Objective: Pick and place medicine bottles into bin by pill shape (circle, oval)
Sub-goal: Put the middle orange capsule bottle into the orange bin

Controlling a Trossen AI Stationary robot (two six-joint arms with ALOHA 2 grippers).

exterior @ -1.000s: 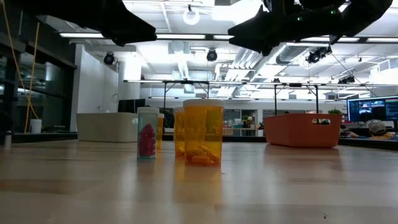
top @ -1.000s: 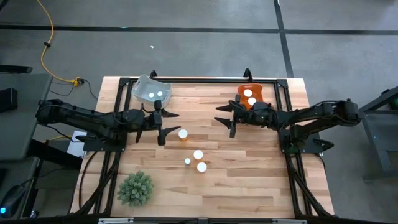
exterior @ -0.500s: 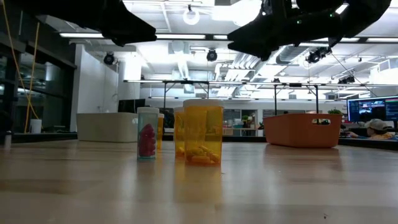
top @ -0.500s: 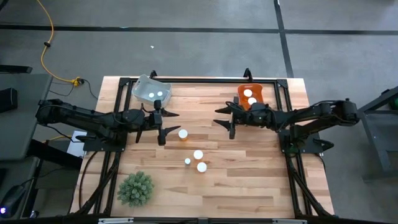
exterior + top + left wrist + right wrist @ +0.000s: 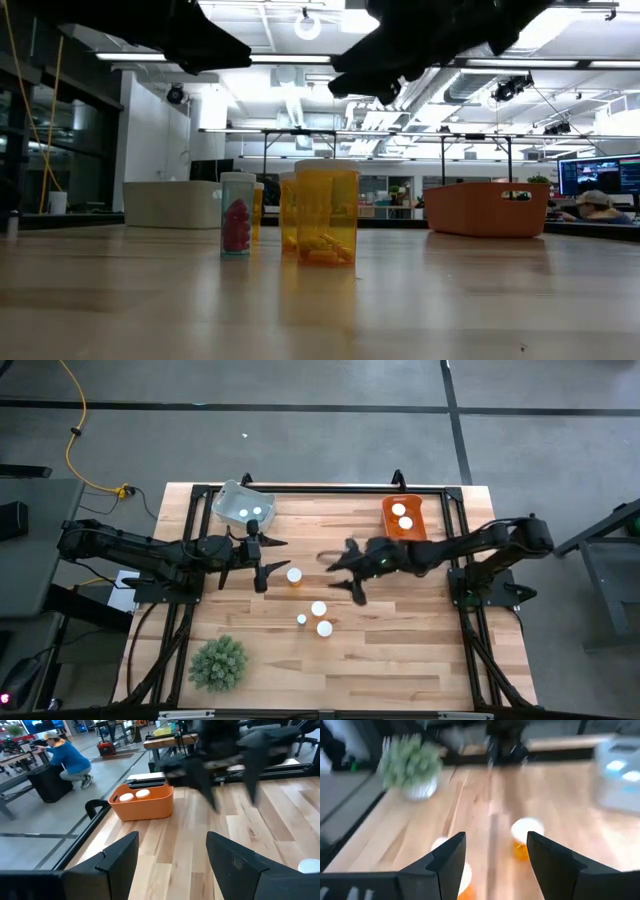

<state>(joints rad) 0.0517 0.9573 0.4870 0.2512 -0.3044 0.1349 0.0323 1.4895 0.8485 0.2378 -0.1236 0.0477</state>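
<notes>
Four medicine bottles are left out on the table (image 5: 400, 650), by my count! Near to far in the high view: one bottle (image 5: 325, 628) closest to the front edge, a smaller one (image 5: 302, 620) just beside it, another (image 5: 318, 608) right behind, then a lone bottle (image 5: 294, 575) farther back near the left arm. Off to the front left sits the green plant ball (image 5: 218, 662), not part of the sorting.

Over the middle, the right gripper (image 5: 345, 572) hangs with its fingers spread wide and nothing between them, above the wood to the right of the lone bottle and behind the cluster. Level with it, the left gripper (image 5: 243, 565) waits, fingers apart too and empty.

At the back, the pale bin (image 5: 232, 497) holds two white caps, and the orange bin (image 5: 389, 527) holds two as well. So I judge roughly half sorted, half to go.
</notes>
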